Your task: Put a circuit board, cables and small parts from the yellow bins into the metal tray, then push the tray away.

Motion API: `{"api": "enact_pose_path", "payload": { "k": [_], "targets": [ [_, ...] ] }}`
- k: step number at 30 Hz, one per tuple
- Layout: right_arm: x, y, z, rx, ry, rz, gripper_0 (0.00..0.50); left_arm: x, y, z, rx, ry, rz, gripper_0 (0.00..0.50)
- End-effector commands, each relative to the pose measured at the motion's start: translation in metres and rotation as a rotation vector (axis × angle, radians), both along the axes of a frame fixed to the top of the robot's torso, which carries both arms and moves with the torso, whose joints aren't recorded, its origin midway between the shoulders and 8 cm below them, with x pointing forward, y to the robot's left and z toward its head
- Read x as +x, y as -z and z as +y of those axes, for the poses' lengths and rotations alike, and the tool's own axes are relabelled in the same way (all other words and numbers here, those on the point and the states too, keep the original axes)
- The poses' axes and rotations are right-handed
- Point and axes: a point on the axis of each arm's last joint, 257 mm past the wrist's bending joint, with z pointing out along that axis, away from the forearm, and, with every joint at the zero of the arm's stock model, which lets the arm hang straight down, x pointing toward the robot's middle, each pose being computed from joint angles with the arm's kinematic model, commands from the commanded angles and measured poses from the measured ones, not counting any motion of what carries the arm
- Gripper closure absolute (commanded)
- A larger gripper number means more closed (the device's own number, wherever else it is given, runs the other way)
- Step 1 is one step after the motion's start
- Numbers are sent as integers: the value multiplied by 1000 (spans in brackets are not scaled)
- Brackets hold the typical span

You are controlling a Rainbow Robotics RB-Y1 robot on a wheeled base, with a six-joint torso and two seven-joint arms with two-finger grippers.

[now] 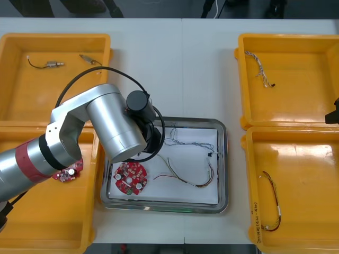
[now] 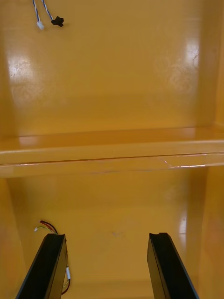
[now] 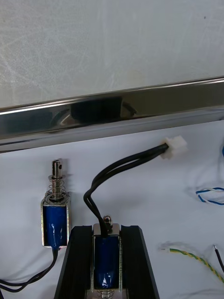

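Note:
My left gripper is shut on a small metal part with a blue body, low over the white inside of the metal tray. The part's black cable ends in a white plug. A second small metal part lies just beside one finger. In the front view the left arm covers the tray's far left corner. Also in the tray are a round red circuit board, a blue and white cable and a red and yellow cable. My right gripper hangs open over the near right yellow bin.
The far left bin holds small metal parts. Another circuit board lies in the near left bin. A blue and white cable is in the far right bin; a red and yellow cable in the near right one.

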Motion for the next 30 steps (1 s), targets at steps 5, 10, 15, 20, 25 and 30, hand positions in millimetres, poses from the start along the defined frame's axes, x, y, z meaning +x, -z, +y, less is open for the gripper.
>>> {"api": "enact_pose_path", "payload": {
  "k": [5, 10, 15, 20, 25, 30],
  "targets": [
    [0, -9, 3, 0, -33, -35, 0, 7, -13, -24, -51, 8, -43, 298],
    [1, -9, 3, -2, -32, -37, 0, 10, -16, -26, -66, 2, -48, 0],
    [1, -9, 2, -3, -30, -36, 0, 12, -20, -25, -73, -5, -52, 0],
    [1, -9, 3, 2, -28, -37, 0, 13, -30, -25, -90, -16, -50, 0],
    [1, -9, 3, 4, -27, -36, 0, 9, -53, -13, -77, -20, -28, 0],
    [1, -9, 4, 4, -29, -36, 0, 4, -81, 4, -87, -31, -1, 0]
  ]
}}
